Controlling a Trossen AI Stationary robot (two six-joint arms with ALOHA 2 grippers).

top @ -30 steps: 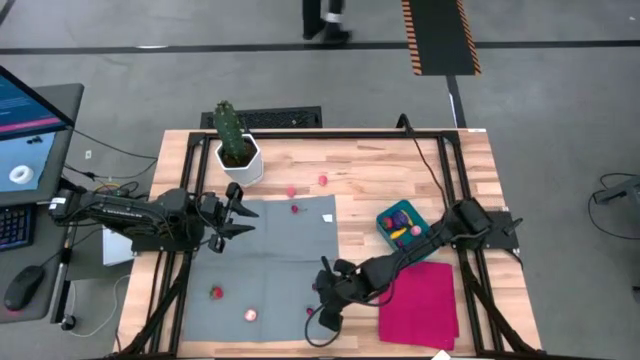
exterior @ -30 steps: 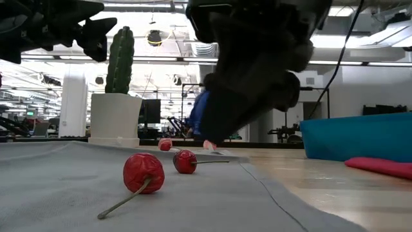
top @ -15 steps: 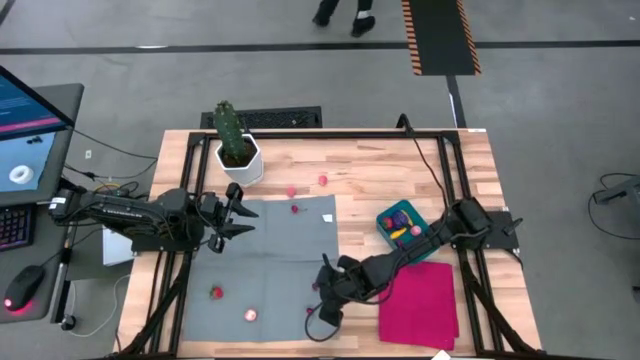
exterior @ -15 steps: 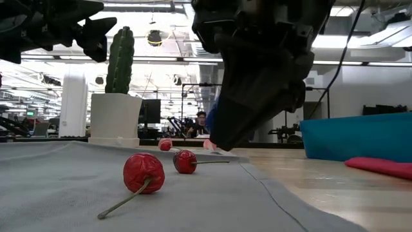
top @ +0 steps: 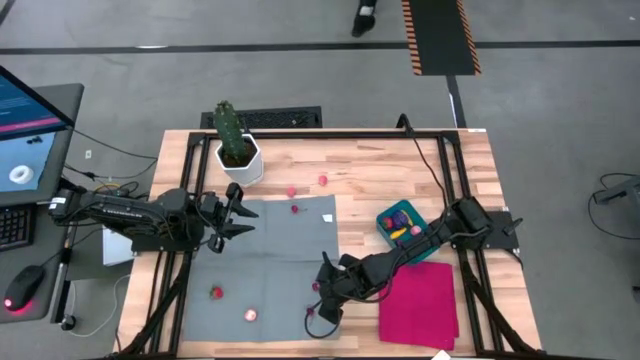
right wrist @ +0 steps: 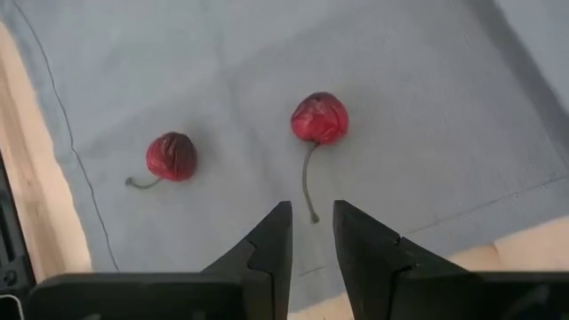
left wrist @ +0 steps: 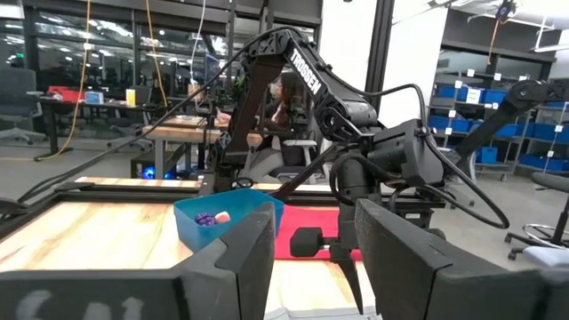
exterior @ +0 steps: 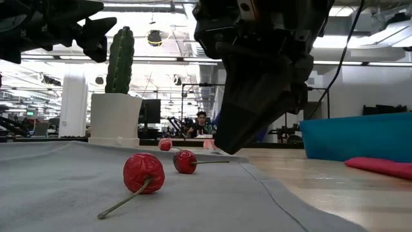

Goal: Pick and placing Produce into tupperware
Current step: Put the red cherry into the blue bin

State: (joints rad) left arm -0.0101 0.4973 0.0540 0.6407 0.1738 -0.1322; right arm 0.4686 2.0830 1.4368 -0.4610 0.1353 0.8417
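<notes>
Two red cherries with stems, one [right wrist: 319, 118] and another [right wrist: 172, 156], lie on the grey cloth [top: 270, 260] near its front right corner. My right gripper [right wrist: 311, 236] hangs above them, slanting down, open by a narrow gap with nothing between its fingers. The stem of the nearer cherry ends just ahead of the fingertips. More red and pink produce lies on the cloth [top: 216, 293] and on the wood [top: 324, 180]. The teal tupperware [top: 402, 223] holds several pieces. My left gripper [top: 238, 208] waits open above the table's left side.
A cactus in a white pot [top: 237, 150] stands at the far left. A magenta cloth [top: 420, 300] lies beside the tupperware at the front right. Black frame rails [top: 185, 190] run along the table's sides. A person stands in the room beyond the table.
My right gripper has stayed over the two cherries and has tipped and rolled a little, its fingertips now pointing more steeply down. The cherries have not moved.
</notes>
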